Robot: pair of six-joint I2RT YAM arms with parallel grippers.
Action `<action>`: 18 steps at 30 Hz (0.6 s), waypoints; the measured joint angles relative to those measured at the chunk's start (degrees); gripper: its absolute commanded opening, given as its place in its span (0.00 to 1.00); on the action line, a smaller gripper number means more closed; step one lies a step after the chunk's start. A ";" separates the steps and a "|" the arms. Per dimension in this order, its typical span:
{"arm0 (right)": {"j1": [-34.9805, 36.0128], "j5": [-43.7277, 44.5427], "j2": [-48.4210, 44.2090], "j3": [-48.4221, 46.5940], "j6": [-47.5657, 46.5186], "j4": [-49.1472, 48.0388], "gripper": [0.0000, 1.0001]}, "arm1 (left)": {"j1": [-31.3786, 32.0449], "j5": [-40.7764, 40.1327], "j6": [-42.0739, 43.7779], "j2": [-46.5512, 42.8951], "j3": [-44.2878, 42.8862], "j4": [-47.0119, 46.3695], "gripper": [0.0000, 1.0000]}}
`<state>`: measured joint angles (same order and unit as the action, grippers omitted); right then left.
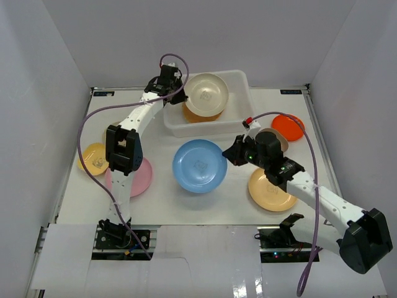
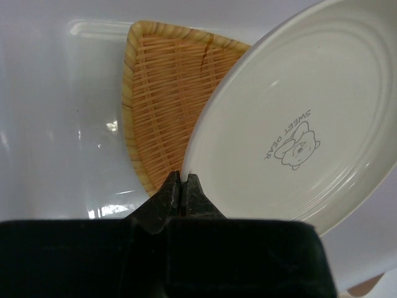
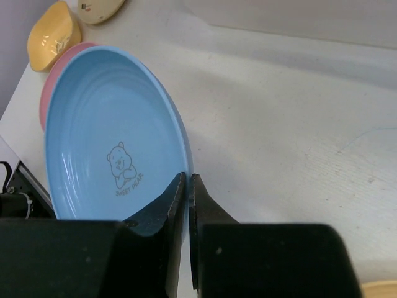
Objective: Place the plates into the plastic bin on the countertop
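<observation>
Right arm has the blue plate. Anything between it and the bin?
Nothing lies on the white countertop between the round blue plate and the white plastic bin. But the left gripper holds a round cream plate over the bin's opening, above a fan-shaped woven wicker tray lying inside.

Cream round plate (image 2: 298,124), rim nipped in left claw (image 2: 183,180): smooth, glazed-looking, soft sheen, grey printed bear.
Fan-shaped woven wicker tray (image 2: 161,105), just beyond claw tips, partly behind plate: rough, matt, straw-coloured weave, bound rim.
White translucent plastic bin (image 2: 56,124), left of claw: slick, glossy, bright glints.
Claw fingers (image 2: 167,198): black, matt, plastic-looking.
Blue round plate (image 3: 105,136), rim nipped in right claw (image 3: 187,180): smooth, glossy, faint concentric ridges.
White countertop (image 3: 285,124), beyond right claw: matt, faintly scuffed.
</observation>
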<state>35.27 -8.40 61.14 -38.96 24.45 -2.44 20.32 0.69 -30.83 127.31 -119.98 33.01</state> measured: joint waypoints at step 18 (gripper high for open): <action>-12.76 7.34 10.88 -30.21 -3.80 8.07 0.08 | -2.21 6.27 1.05 5.97 -2.43 0.39 0.83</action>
<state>22.50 -1.06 72.03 -69.17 20.64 5.63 18.11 6.96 -29.78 133.27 -122.41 33.41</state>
